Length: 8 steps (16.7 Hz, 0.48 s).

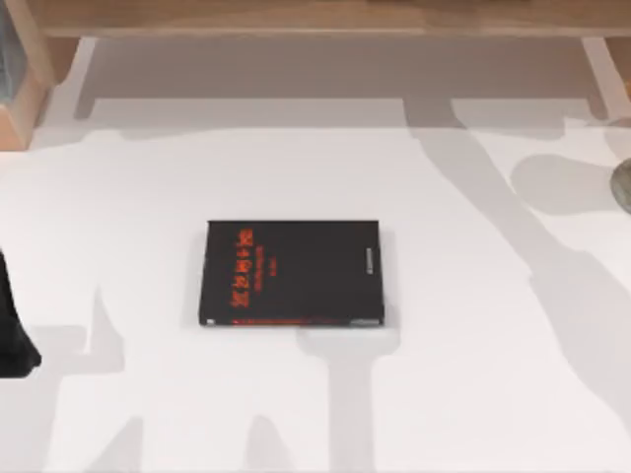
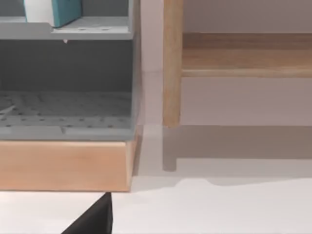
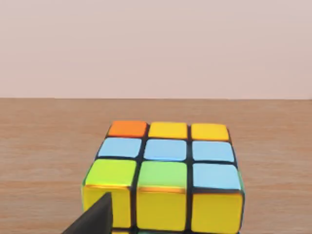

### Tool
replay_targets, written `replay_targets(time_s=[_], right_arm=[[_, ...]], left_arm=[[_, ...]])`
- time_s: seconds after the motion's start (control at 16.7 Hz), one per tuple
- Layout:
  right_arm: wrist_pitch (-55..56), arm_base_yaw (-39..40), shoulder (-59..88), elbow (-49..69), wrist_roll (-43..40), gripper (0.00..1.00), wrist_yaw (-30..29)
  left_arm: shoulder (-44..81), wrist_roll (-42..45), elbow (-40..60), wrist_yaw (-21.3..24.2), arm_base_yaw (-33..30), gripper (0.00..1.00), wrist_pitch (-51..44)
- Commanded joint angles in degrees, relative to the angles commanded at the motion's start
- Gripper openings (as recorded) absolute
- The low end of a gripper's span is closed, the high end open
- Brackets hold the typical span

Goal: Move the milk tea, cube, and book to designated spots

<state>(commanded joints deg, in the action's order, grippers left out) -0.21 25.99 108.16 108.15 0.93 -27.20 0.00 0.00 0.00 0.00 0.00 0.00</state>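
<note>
The cube [image 3: 163,178] sits on a wooden surface close before the right gripper; whether its fingers are spread or closed, I cannot tell. A misjudged approach could knock it sideways. The milk tea, upper left in the left wrist view, stands in a grey rack

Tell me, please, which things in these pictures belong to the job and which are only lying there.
Belonging to the job:
- cube, on a wooden surface, close before the right wrist camera
- white and light-blue milk tea box, on the upper level of a grey rack, partly seen
- black book with red lettering, flat on the white table

Only lying about:
- wooden shelf behind the table
</note>
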Motion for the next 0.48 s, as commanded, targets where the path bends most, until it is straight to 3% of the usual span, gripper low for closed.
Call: replay_targets(time_s=[0.48], right_arm=[[-0.24,-8.98,-39.15,-39.73,-0.45,1.0,9.51]], left_arm=[[0.0,0.0,0.0,0.0,0.0,1.0,0.0]])
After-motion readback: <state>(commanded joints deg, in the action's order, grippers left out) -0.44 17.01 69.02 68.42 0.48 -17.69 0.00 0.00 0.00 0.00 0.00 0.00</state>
